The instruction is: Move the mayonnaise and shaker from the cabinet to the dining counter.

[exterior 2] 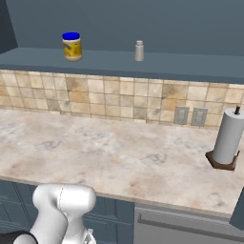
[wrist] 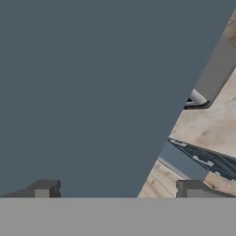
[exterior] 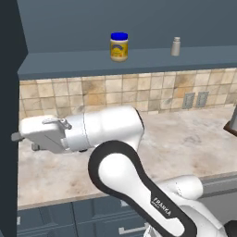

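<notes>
blue-lidded mayonnaise (exterior: 119,46) and shaker (exterior: 175,46) stand apart in cabinet (exterior: 139,58); gripper (wrist: 117,189) seemingly spread wide.

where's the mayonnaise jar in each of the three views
Left base view: the mayonnaise jar stands upright at top centre, on the cabinet shelf, left of the shaker.
Right base view: upper left, on the same shelf, again left of the shaker.
Hand view: not in it; a flat blue-grey surface faces the camera.
Shared landmark: the tan tile wall right below the shelf, in both base views.
</notes>
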Available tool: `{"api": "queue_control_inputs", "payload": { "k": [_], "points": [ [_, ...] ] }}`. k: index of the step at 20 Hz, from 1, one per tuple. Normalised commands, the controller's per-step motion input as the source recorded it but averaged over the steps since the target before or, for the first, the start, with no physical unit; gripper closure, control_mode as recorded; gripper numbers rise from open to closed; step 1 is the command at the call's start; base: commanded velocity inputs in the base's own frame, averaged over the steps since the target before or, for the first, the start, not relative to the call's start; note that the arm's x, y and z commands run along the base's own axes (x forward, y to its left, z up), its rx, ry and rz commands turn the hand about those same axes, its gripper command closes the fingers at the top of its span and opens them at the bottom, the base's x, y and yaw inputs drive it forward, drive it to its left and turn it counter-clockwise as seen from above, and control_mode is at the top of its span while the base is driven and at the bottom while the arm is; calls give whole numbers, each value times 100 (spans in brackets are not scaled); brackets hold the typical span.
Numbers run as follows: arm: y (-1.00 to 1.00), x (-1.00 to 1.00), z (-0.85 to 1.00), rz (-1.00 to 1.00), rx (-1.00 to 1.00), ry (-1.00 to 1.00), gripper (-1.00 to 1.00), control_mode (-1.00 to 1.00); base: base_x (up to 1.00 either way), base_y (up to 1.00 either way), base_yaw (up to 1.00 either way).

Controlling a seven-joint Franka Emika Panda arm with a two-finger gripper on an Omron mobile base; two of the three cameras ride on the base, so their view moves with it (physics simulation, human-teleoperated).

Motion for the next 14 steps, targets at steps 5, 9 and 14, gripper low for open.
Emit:
{"api": "queue_control_inputs", "payload": {
  "k": [5, 9, 14],
  "points": [
    [-65, 7, 17, 0, -6, 8, -100, -100, 0, 0, 0],
    [-86, 19, -1, 0, -15, 0, -100, -100, 0, 0, 0],
    [-84, 3, -3, -3, -25, -1, -100, -100, 0, 0, 0]
  ]
}}
